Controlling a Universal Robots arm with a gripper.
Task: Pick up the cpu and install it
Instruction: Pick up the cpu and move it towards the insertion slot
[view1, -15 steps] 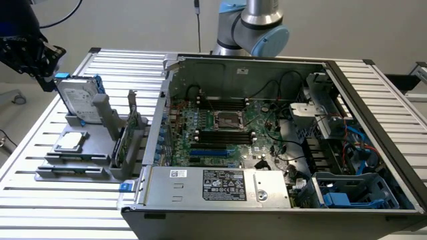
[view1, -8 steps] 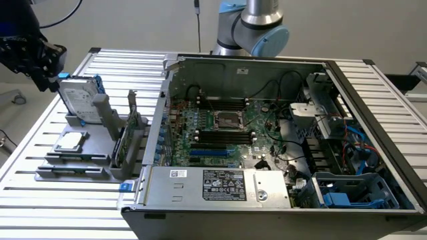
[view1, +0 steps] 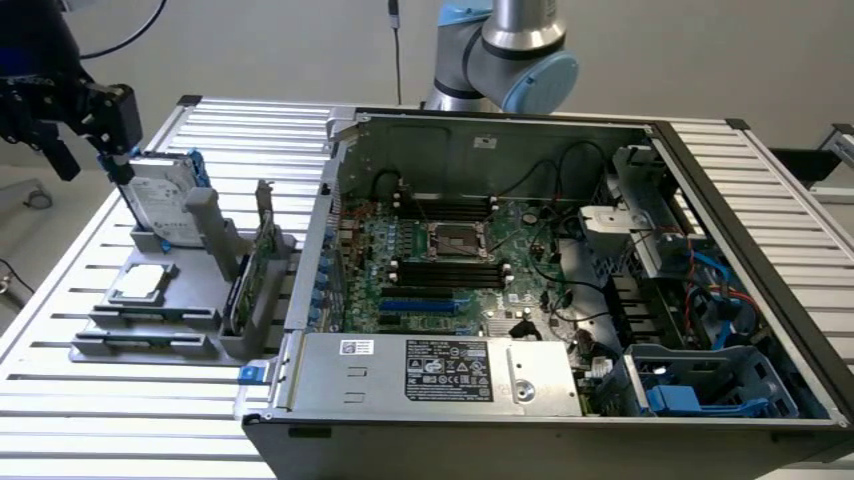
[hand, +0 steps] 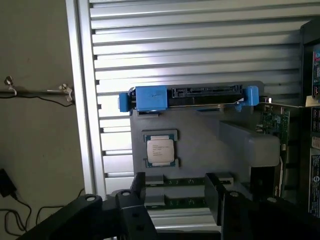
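The cpu (view1: 143, 283) is a small silver square chip lying flat in a recess of the grey holder (view1: 160, 320), at the exterior view's left beside the computer case. In the wrist view the cpu (hand: 160, 150) sits below the hard drive with nothing touching it. My gripper (view1: 91, 160) hangs high above the holder's far end, near the upright hard drive (view1: 167, 205). It is open, and its two black fingers (hand: 137, 192) stand wide apart with nothing between them. The square metal-framed socket (view1: 454, 240) sits in the middle of the motherboard.
The silver hard drive with its blue bracket (hand: 190, 95) stands upright in the holder. A green card (view1: 267, 265) stands on edge in the holder, on the side nearest the case. The open case (view1: 747, 200) holds cables, memory slots and a power supply (view1: 441, 370). The slatted table (view1: 80, 400) surrounds them.
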